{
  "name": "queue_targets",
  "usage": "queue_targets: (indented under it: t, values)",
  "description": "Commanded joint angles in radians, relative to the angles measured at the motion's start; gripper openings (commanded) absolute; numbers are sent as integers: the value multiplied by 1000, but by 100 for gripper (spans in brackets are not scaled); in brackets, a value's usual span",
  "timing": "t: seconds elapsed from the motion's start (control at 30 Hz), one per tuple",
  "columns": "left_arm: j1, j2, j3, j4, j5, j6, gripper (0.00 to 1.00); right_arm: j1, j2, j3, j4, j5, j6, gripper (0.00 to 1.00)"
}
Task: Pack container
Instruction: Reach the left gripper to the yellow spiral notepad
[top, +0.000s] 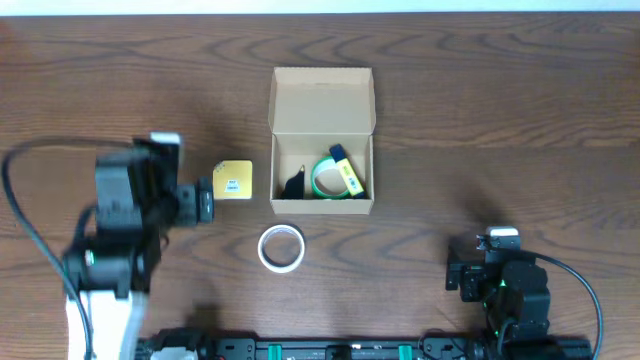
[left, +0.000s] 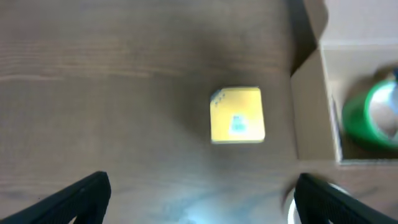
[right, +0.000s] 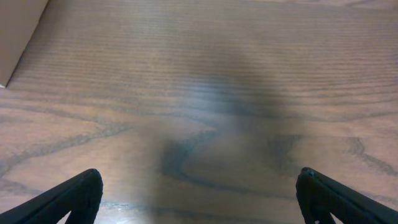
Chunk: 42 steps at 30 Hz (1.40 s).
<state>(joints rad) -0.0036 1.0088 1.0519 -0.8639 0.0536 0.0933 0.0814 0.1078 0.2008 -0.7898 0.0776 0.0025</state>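
Observation:
The brown cardboard container (top: 321, 130) stands open at the table's middle, lid flap raised at the back. Inside lie a green tape roll (top: 330, 180), a blue-and-yellow item (top: 344, 170) and a black item (top: 295, 184). A small yellow square pad (top: 232, 180) lies just left of the box; it also shows in the left wrist view (left: 237, 115). A white tape roll (top: 281, 248) lies in front of the box. My left gripper (top: 203, 203) is open and empty, just left of the pad. My right gripper (top: 460, 272) is open and empty at the front right.
The box's wall (left: 311, 106) and green roll (left: 373, 115) show at the right of the left wrist view. A box corner (right: 18, 37) shows at the top left of the right wrist view. Cables trail from both arms.

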Motion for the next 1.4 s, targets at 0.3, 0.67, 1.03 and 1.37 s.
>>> queue_targets:
  t: [0.3, 0.67, 1.03, 1.37]
  values:
    - [3, 412, 201, 28, 197, -148, 95, -10, -8, -1, -1, -4, -11, 99]
    - [3, 732, 201, 49, 124, -167, 95, -10, -8, -1, -1, -3, -11, 99]
    - [-51, 767, 201, 55, 135, 8, 96, -10, -8, -1, -1, -3, -11, 99]
    - [-84, 896, 200, 96, 40, -101, 95, -10, -8, -1, -1, -3, -11, 99]
